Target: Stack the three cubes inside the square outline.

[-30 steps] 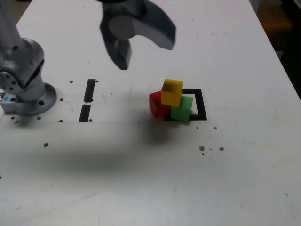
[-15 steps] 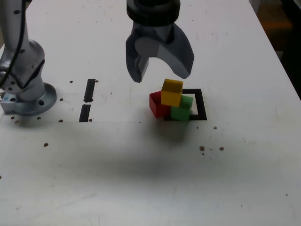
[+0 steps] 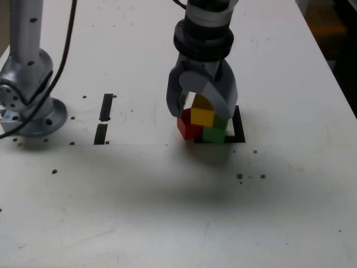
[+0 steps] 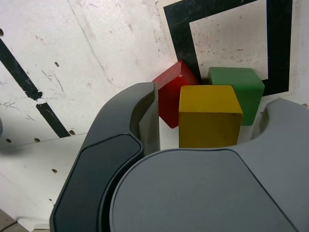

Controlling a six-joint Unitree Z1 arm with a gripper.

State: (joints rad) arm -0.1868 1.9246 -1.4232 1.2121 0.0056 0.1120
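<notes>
The claw (image 3: 202,105) hangs spread wide over the cube pile, jaws straddling the yellow cube (image 4: 209,116) with gaps on both sides, gripping nothing. That cube sits between the jaws, resting on the red cube (image 4: 172,92) and green cube (image 4: 239,93) beneath it. In the exterior view one jaw hides the yellow cube's upper edge. The square outline (image 4: 176,29) lies under the pile; the cubes cover its near corner, and the green cube overlaps it.

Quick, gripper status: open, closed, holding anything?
Gripper: open, holding nothing, jaws spread on either side of the yellow cube, which sits on the red cube and green cube.
</notes>
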